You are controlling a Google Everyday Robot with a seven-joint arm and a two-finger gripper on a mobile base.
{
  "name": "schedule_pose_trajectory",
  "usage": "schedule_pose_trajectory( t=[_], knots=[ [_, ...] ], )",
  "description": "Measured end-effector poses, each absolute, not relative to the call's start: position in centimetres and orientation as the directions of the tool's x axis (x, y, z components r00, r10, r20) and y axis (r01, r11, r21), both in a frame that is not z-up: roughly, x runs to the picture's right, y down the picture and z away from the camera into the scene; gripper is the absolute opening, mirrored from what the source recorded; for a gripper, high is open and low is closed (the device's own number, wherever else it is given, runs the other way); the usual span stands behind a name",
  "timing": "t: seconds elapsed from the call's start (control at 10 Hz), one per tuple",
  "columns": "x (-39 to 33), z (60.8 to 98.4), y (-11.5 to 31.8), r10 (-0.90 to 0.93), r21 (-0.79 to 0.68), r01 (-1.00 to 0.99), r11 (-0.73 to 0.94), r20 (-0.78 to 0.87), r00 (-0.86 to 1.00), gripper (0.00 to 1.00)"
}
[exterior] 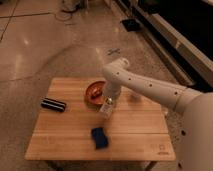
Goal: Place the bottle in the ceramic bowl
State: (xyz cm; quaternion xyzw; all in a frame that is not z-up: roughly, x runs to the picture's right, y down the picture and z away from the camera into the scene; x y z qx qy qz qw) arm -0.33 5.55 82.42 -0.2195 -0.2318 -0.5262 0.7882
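The clear bottle (pixel 106 110) hangs tilted in my gripper (pixel 108 102), which is shut on its upper part. It sits well above the table at the near right rim of the orange-brown ceramic bowl (pixel 93 92). The bowl stands at the back middle of the wooden table (pixel 60 135). My white arm reaches in from the right and covers the bowl's right side.
A black ribbed bar (pixel 53 105) lies at the table's left. A blue sponge (pixel 99 138) lies at the front middle. Shiny floor surrounds the table, with a dark wall ledge at the far right.
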Motion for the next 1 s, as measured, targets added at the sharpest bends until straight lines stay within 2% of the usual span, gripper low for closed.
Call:
schedule_pose_trajectory(
  t=[0.5, 0.6, 1.0],
  knots=[
    [-1.4, 88.5, 0.3, -0.774, -0.077, 0.945, 0.319, 0.554, 0.307, 0.0],
    [-1.0, 89.4, -0.2, -0.777, -0.083, 0.944, 0.321, 0.546, 0.312, 0.03],
    [0.7, 92.6, -2.2, -0.779, -0.12, 0.929, 0.351, 0.514, 0.361, 0.4]
  ],
)
